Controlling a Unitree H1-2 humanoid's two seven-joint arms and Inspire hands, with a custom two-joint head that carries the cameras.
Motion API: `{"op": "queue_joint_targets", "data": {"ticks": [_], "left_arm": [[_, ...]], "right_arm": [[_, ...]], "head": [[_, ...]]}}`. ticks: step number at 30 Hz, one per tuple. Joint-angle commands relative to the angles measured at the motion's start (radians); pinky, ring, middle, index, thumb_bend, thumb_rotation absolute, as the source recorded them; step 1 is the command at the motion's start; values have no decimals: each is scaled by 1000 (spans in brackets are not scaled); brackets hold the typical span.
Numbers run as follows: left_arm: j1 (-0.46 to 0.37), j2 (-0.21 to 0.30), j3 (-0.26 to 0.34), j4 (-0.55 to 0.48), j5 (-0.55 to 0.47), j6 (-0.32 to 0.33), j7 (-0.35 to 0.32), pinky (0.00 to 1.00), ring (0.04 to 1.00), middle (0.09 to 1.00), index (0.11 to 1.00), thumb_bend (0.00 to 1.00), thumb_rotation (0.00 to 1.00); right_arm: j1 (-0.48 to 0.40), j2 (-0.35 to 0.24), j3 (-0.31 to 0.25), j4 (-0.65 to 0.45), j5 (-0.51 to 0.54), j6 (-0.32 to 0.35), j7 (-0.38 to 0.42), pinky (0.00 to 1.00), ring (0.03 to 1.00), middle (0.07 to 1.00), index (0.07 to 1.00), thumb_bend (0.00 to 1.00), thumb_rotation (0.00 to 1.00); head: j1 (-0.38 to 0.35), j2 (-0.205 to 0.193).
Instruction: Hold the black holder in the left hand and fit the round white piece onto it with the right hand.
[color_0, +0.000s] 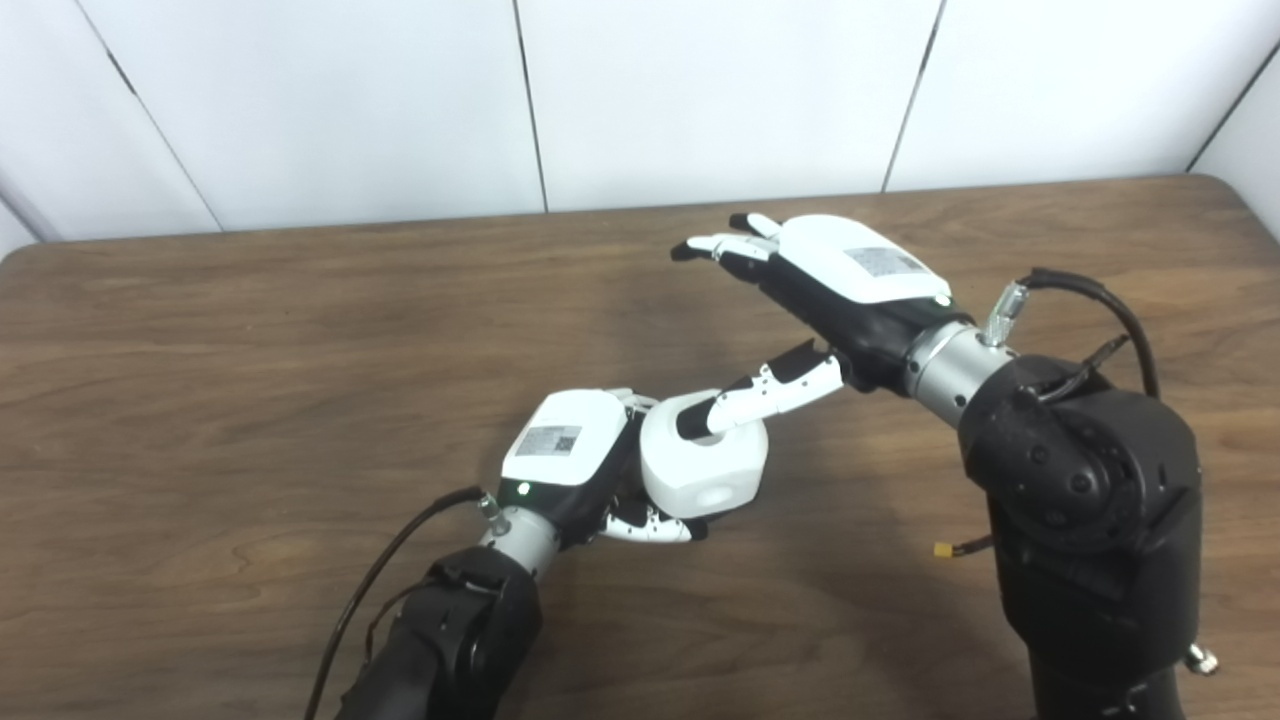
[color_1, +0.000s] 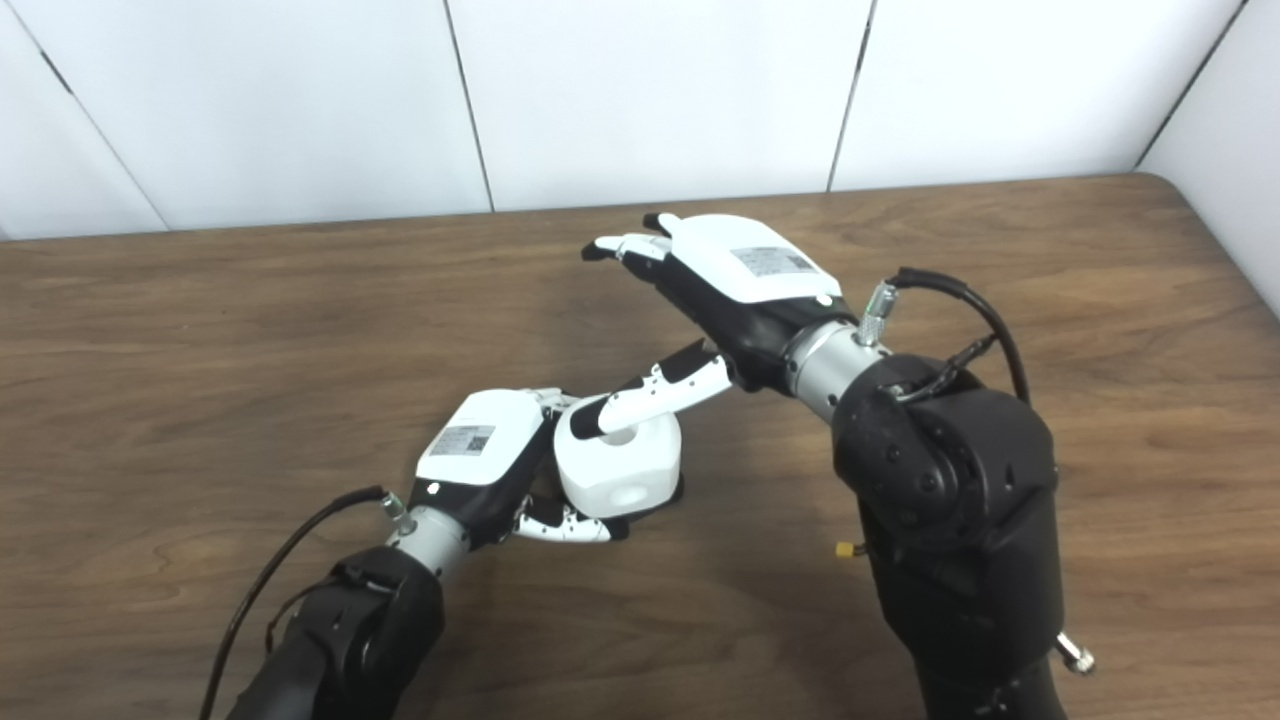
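**Mia:** What do you see on the left side?

**Ben:** The left hand (color_0: 570, 455) — white on top, black underneath. Its arm comes up from the bottom edge. The fingers (color_0: 650, 525) are curled around the black holder under the round white plastic piece (color_0: 705, 470), so it is holding that holder from the side.

**Mia:** Where is the white piece?

**Ben:** Near the middle of the brown wooden worktop (color_0: 250, 380), low down, right beside the left hand. It is chunky and round, with a hole in the top and a small dent on its front.

**Mia:** And the black holder?

**Ben:** I can only see a thin dark bit under the white piece in the right eye view. That is the holder.

**Mia:** What about the right side?

**Ben:** The right hand (color_1: 740, 290) is up higher and further back. Its fingers (color_1: 625, 245) are spread out flat and point to the left — they grab nothing. Its thumb (color_1: 650, 392) sticks down and left, and the black tip sits at the hole on top of the white piece.

**Mia:** Anything else?

**Ben:** A black cable (color_0: 1085, 290) loops by the right wrist, and white wall panels (color_0: 700, 90) stand behind the worktop.
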Motion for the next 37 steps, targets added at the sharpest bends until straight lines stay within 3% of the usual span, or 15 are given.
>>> {"op": "queue_joint_targets", "data": {"ticks": [1,2,4,7,15,22,29,33,37], "left_arm": [[33,24,-12,22,25,52,-127,848,863,795,496,521,74],[32,25,-12,15,32,55,-140,840,865,801,590,657,139],[27,25,-13,-11,63,77,-203,845,877,819,698,764,209],[26,19,-6,-50,111,104,-290,844,873,830,796,813,243],[23,23,27,-128,219,116,-468,870,904,876,888,835,276],[29,33,80,-155,222,96,-503,896,927,902,895,843,289],[35,48,126,-159,232,85,-493,913,931,902,903,843,264],[44,60,175,-159,227,83,-467,907,916,888,902,860,259],[46,70,225,-166,238,82,-488,898,925,901,919,855,262]], "right_arm": [[-39,0,-15,-21,-6,1,-2,1000,1000,924,906,856,641],[-39,-2,-16,-21,-8,-1,1,1000,1000,925,906,853,642],[-38,-6,-17,-18,-11,-6,-1,1000,1000,925,906,848,640],[-37,-13,-21,-14,-10,-8,-2,1000,1000,923,904,840,634],[-33,-32,-26,1,9,-6,-10,1000,1000,919,903,830,628],[-32,-50,-29,10,35,-12,-23,1000,1000,911,901,835,649],[-33,-66,-23,18,38,-19,-23,1000,1000,909,901,845,666],[-30,-72,-22,23,44,-19,-25,1000,1000,911,898,840,659],[-29,-74,-21,27,52,-19,-32,1000,1000,911,898,836,649]], "head": [[3,3],[3,3],[8,6],[12,9],[25,9],[34,9],[47,8],[53,5],[59,2]]}}
